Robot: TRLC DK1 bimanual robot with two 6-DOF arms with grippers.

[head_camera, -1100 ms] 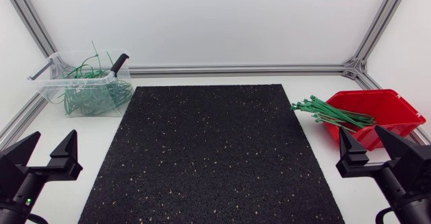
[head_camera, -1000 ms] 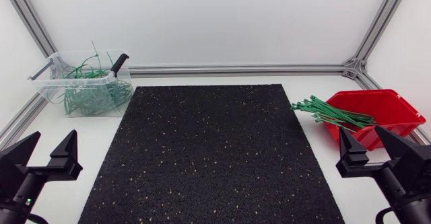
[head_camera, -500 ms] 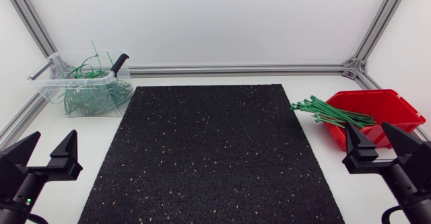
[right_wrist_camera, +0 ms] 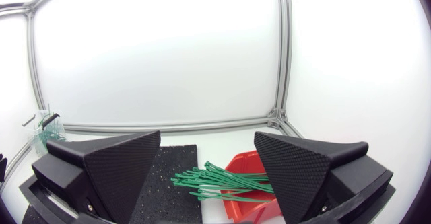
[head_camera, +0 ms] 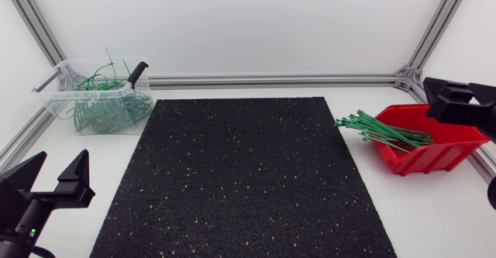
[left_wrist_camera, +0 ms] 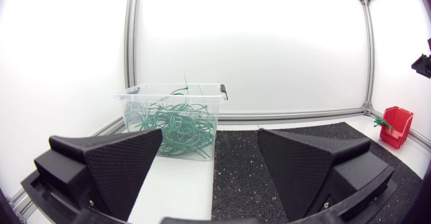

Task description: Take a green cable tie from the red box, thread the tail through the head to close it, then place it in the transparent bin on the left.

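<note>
Overhead, the right hand (head_camera: pixel 459 101) sits released beside the red box (head_camera: pixel 446 151), likely staged for a pick.

Left wrist: the left hand (left_wrist_camera: pixel 210 133) is released and empty, with the transparent bin (left_wrist_camera: pixel 172 120) ahead of it.

Right wrist: the green cable ties (right_wrist_camera: pixel 222 180) lie ahead of and below the right hand, overhanging the box rim.

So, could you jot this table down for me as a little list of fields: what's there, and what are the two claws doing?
supply: red box at the table's right, loose green cable ties poking out over its rim toward the mat
drop-off: transparent bin at the far left, holding looped green ties
work surface: black mat in the middle
left gripper: open, empty, near left corner
right gripper: open, empty, raised near the red box
progress: no tie picked up yet
</note>
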